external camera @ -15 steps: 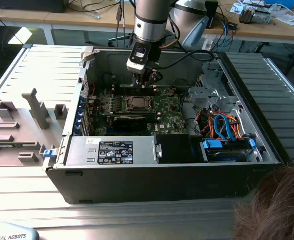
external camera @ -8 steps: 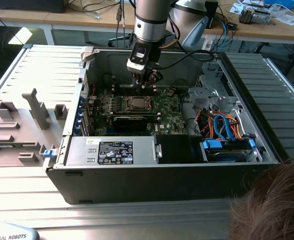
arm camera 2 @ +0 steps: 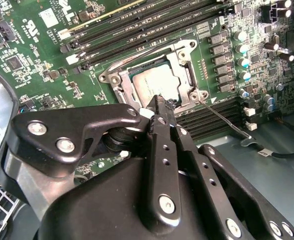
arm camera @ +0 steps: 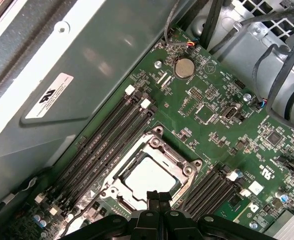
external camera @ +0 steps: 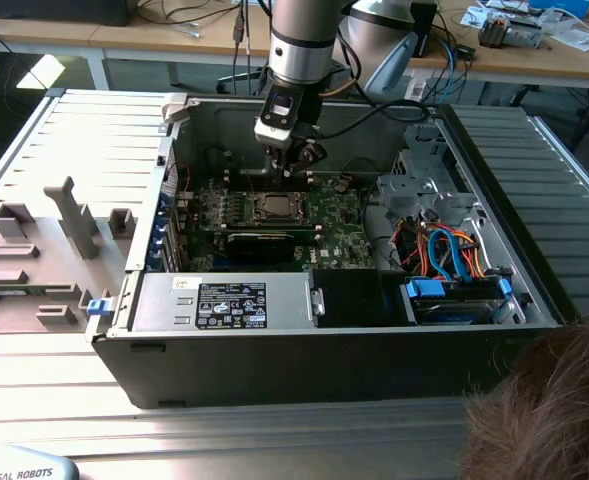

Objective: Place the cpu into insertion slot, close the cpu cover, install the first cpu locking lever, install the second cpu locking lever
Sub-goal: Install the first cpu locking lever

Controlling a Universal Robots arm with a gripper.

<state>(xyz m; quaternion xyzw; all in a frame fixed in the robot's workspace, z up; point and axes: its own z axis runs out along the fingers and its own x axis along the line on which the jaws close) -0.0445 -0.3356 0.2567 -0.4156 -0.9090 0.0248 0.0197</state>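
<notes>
At the exterior view's left, grey plastic holders [external camera: 69,225] are laid on the ribbed table [external camera: 274,435]. Next to them the open computer case [external camera: 324,360] is set, and a green board [external camera: 339,250] is seen inside it. In the middle, the gripper [external camera: 292,165] is held low over the board. In both wrist views its fingers [arm camera: 150,200] are pressed together with nothing between them, right over one edge of the insertion slot [arm camera 2: 112,80]. The cpu [arm camera 2: 156,82] is laid flat in that slot, and its silvery top is seen through the window of the cpu cover [arm camera 2: 182,60], which is folded down around it. It cannot be told if the tips touch the cover. A thin metal lever [arm camera 2: 221,119] is stuck out from one corner of the slot, over the long black slots [arm camera 2: 211,112]. Further right in the exterior view, blue and orange cables [external camera: 452,255] are bunched, and a person's hair [external camera: 549,410] is seen at the corner
</notes>
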